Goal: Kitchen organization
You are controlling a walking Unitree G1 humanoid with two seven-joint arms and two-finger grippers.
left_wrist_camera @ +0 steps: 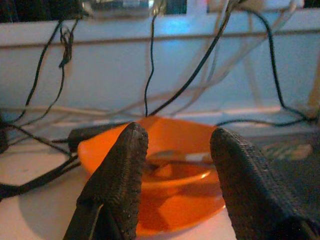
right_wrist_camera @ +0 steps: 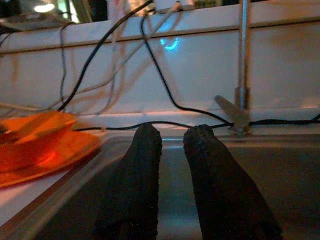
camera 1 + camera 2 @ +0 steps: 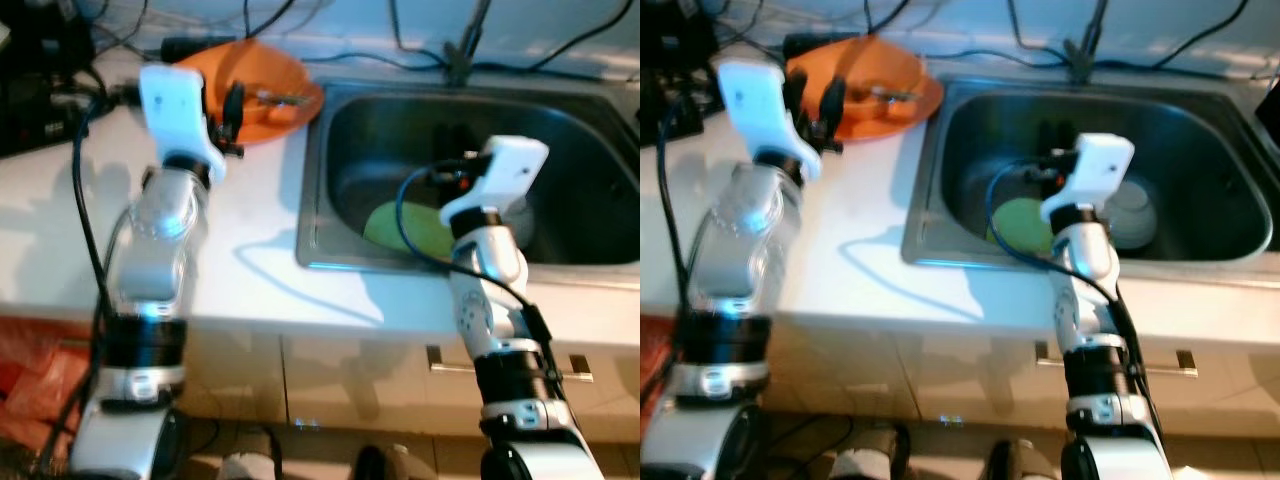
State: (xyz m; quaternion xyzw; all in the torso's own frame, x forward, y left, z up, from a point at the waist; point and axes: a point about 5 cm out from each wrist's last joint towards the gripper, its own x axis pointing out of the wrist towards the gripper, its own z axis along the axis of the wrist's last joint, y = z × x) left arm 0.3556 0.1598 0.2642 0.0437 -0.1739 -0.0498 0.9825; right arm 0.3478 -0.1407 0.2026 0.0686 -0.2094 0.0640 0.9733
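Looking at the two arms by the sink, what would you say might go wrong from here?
1. The left hand is open near the orange bowl, which sits close to the sink edge; a nudge might tip it in.
2. Black cables trail behind the bowl and might snag the fingers.
3. The right hand hangs over the sink, above a green plate and a pale bowl; lowering carelessly could knock them.

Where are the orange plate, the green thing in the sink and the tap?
orange plate [image 3: 285, 80], left eye view, on its right inner surface.
green thing [image 3: 1018, 225], right eye view, on its flat top, lying in the sink.
tap [image 2: 242, 95], right wrist view, on its upright stem.
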